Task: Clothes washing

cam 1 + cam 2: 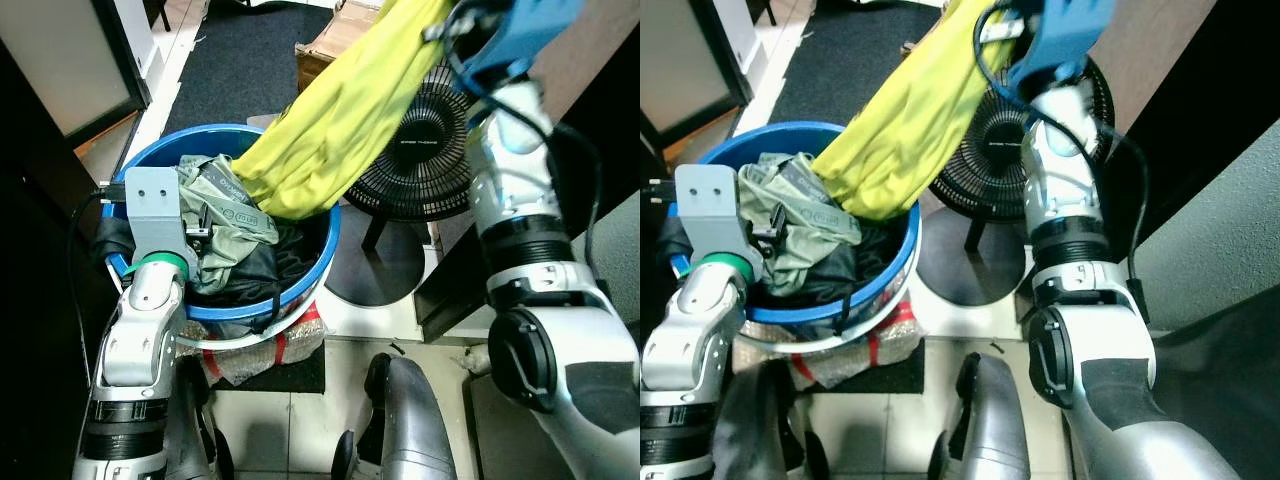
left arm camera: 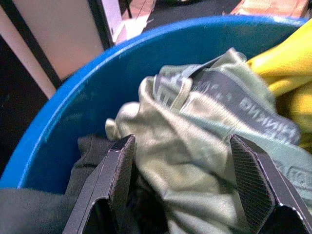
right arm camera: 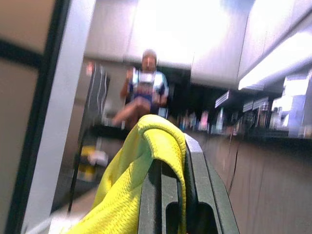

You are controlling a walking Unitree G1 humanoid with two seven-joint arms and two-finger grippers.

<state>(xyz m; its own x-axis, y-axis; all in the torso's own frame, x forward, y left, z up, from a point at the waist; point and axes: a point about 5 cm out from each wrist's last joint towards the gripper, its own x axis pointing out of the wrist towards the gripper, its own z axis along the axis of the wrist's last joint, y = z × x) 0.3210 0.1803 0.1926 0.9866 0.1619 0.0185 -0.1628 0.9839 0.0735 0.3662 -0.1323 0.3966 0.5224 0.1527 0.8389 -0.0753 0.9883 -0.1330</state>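
My left jaws (image 2: 187,187) are spread over the green shirt (image 1: 222,225) in the tub (image 1: 160,150). Beyond and higher, my right jaws (image 3: 173,195) pinch the yellow top (image 1: 335,120), its tail just inside the tub. Unloading has barely begun, I judge.

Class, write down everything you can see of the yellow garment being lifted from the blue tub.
The yellow garment is a bright, mesh-like fabric, stretched in a long diagonal drape. Its top is pinched in the right gripper, raised high, while its bunched lower end still rests inside the blue tub, lying on the grey-green clothes in front of the black fan.
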